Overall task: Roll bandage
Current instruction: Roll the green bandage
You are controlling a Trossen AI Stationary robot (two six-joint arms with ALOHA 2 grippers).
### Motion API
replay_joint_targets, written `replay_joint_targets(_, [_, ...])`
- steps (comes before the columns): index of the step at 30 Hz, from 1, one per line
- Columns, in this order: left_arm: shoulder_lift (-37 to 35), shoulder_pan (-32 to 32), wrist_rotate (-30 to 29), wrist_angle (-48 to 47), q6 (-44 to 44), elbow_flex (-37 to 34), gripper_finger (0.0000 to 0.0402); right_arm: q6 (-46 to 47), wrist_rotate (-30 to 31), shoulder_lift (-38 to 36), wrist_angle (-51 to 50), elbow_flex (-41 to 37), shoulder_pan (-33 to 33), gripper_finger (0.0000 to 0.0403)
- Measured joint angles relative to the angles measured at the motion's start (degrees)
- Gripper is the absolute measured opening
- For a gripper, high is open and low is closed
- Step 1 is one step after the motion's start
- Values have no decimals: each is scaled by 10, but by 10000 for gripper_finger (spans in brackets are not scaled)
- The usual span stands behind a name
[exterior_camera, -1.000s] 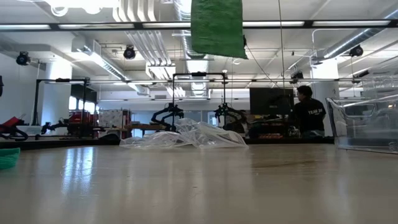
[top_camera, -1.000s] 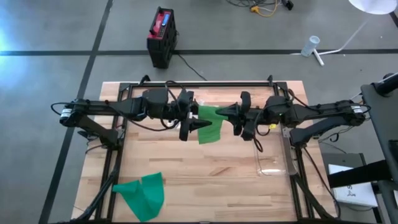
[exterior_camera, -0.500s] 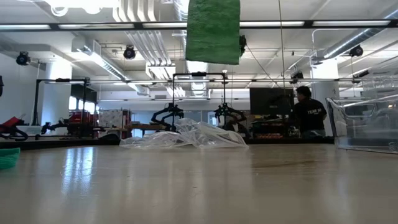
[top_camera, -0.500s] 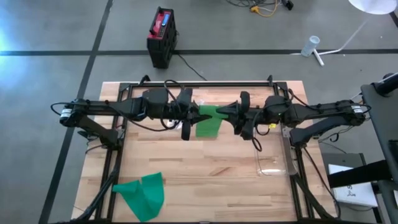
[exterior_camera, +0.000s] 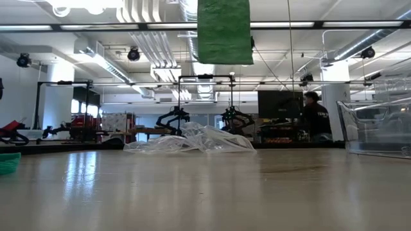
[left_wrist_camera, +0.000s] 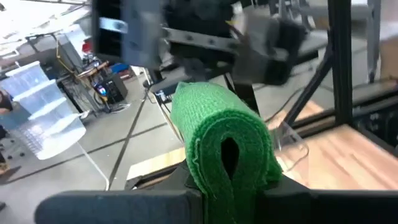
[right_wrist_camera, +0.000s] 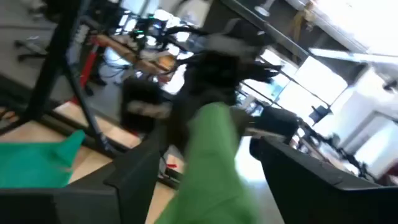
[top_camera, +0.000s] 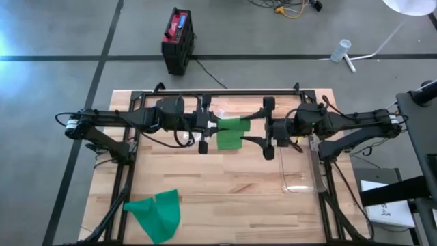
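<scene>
Bandage mid-roll above the surface, my left gripper clenched on it, right gripper released; next I must regrip and turn.

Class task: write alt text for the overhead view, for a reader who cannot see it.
Two dark robot arms meet above a wooden table; the left gripper is shut on a folded green bandage, while the right gripper stands open beside it. A second green bandage lies near the table's front-left corner.

Bright overhead light, blurred wrist views
</scene>
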Motion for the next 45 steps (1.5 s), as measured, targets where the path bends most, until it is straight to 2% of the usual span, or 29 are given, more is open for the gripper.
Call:
replay_joint_targets(5, [0, -1, 3, 18, 33, -15, 25, 12, 50, 0, -10, 1, 1, 280])
replay_joint_targets(9, [1, -1, 7, 19, 38, -17, 29, 29, 47, 1, -22, 1, 1, 279])
replay_joint_targets(13, [1, -1, 8, 25, 47, -17, 31, 68, 3, 1, -29, 1, 1, 272])
replay_joint_targets(15, [1, -1, 9, 25, 52, -17, 27, 74, 7, 1, -33, 1, 1, 268])
replay_joint_targets(21, [1, -3, 6, 25, 55, -20, 28, 58, 100, -1, -36, 0, 2, 248])
replay_joint_targets(30, [0, -8, -18, 18, 56, -21, 29, 73, 137, -48, -45, 1, 0, 222])
replay_joint_targets(33, [0, -7, -23, 19, 58, -21, 26, 91, 130, -58, -56, 1, 1, 218])
replay_joint_targets(36, [0, -6, -29, 18, 63, -21, 25, 93, 94, -61, -68, 1, 1, 215])
replay_joint_targets(40, [0, -7, -28, 18, 64, -21, 31, 94, 78, -42, -54, 1, 1, 210])
replay_joint_targets(45, [0, -6, -33, 4, 64, -22, 27, 57, 146, -2, -19, 1, 1, 198])
